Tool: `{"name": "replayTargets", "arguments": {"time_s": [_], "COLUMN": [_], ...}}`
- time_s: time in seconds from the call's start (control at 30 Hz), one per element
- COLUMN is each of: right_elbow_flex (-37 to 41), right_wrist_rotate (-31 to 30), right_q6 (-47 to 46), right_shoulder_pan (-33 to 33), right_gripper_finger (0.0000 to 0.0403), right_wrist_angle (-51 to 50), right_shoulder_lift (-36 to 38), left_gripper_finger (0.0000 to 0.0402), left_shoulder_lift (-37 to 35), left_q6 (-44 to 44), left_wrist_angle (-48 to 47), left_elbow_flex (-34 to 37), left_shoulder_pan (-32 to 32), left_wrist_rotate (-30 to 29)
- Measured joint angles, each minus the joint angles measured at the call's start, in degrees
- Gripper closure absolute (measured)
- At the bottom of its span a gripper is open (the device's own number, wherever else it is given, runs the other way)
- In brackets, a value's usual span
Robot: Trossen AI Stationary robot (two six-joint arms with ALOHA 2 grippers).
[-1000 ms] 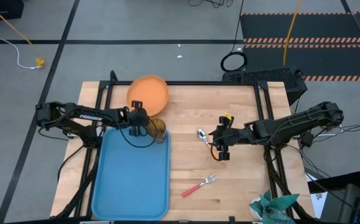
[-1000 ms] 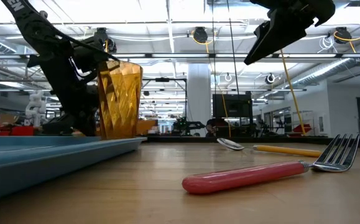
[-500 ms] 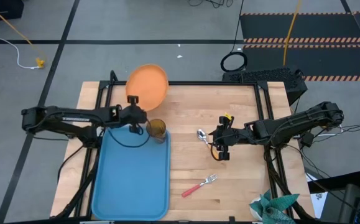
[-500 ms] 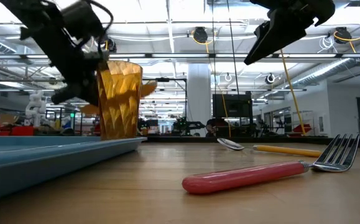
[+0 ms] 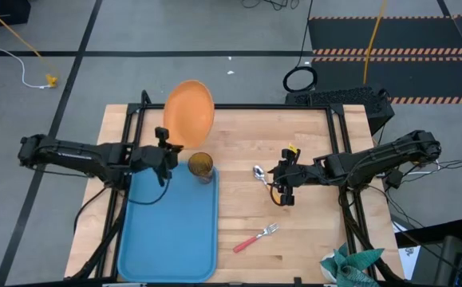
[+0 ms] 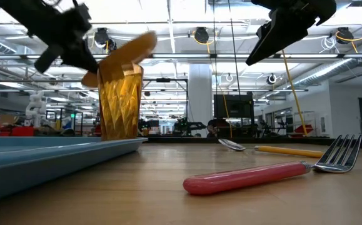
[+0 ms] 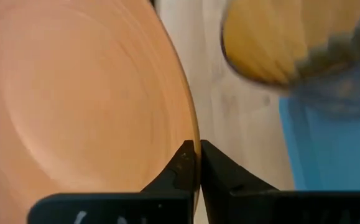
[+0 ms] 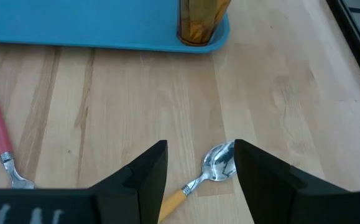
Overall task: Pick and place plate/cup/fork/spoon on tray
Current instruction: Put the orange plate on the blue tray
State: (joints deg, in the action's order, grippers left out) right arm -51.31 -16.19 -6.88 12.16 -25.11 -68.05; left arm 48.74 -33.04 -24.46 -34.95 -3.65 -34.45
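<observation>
Fingers pinch the tilted plate's rim, held aloft.

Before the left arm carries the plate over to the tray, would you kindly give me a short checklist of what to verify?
1. Left claw pinched on the rim of the plate: ok.
2. Plate lifted off the table: ok; it hangs tilted.
3. Free floor on the tray for the plate: ok.
4. Cup out of the plate's path: not ok; it stands in the tray's far corner, right beside the plate.
5. Right claw away from the tray, open above the spoon: ok.
</observation>
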Motion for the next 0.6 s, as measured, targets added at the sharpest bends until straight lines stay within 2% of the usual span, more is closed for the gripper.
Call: {"name": "replayTargets", "arguments": {"time_s": [0.17, 0.37, 0.6], "right_elbow_flex": [0.0, 0.0, 0.0], "right_wrist_rotate": [0.0, 0.0, 0.0], "right_q6": [0.9, 1.6, 1.1], "right_shoulder_pan": [0.0, 0.0, 0.0], "right_gripper_finger": [0.0227, 0.0227, 0.0227], "right_wrist_angle": [0.0, 0.0, 0.0], "right_shoulder_lift": [0.0, 0.0, 0.0], "left_gripper_finger": [0.0384, 0.0394, 0.0393], "left_shoulder_lift": [0.0, 1.4, 5.7], "left_q6": [0.2, 1.5, 1.6], "left_wrist_angle": [0.3, 0.5, 0.4], "left_elbow_flex": [-3.5, -8.0, -13.4], "left_shoulder_pan": [-8.2, -20.0, -34.2], "left_wrist_rotate": [-2.7, -5.1, -10.7]}}
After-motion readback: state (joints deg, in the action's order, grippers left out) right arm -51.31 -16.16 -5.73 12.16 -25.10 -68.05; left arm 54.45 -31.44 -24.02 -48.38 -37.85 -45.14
